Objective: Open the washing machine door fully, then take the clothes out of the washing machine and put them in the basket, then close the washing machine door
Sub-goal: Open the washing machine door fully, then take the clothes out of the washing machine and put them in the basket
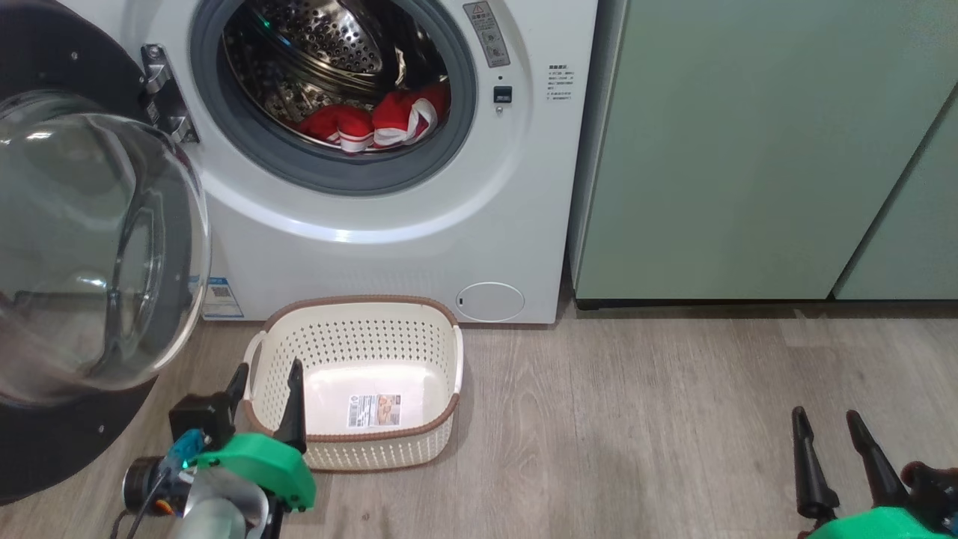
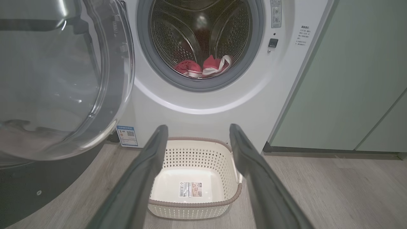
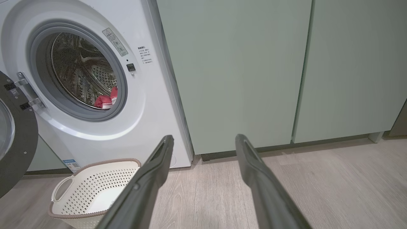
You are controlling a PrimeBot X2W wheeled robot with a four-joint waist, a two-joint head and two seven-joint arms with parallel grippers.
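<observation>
The white washing machine (image 1: 419, 247) stands with its door (image 1: 82, 247) swung wide open to the left, glass bowl facing out. Red clothes with white trim (image 1: 374, 123) lie at the bottom of the steel drum; they also show as clothes (image 2: 203, 66) in the left wrist view and clothes (image 3: 106, 100) in the right wrist view. The cream basket (image 1: 359, 329) sits on the floor before the washer, holding nothing but its label. My left gripper (image 1: 268, 374) hovers open at the basket's near left corner. My right gripper (image 1: 827, 419) is open, low at the right, far from the washer.
Pale green cabinets (image 1: 748, 150) stand right of the washer. Wood-look floor (image 1: 636, 434) stretches between the basket and my right gripper. The open door takes up the space at the left, close to my left arm.
</observation>
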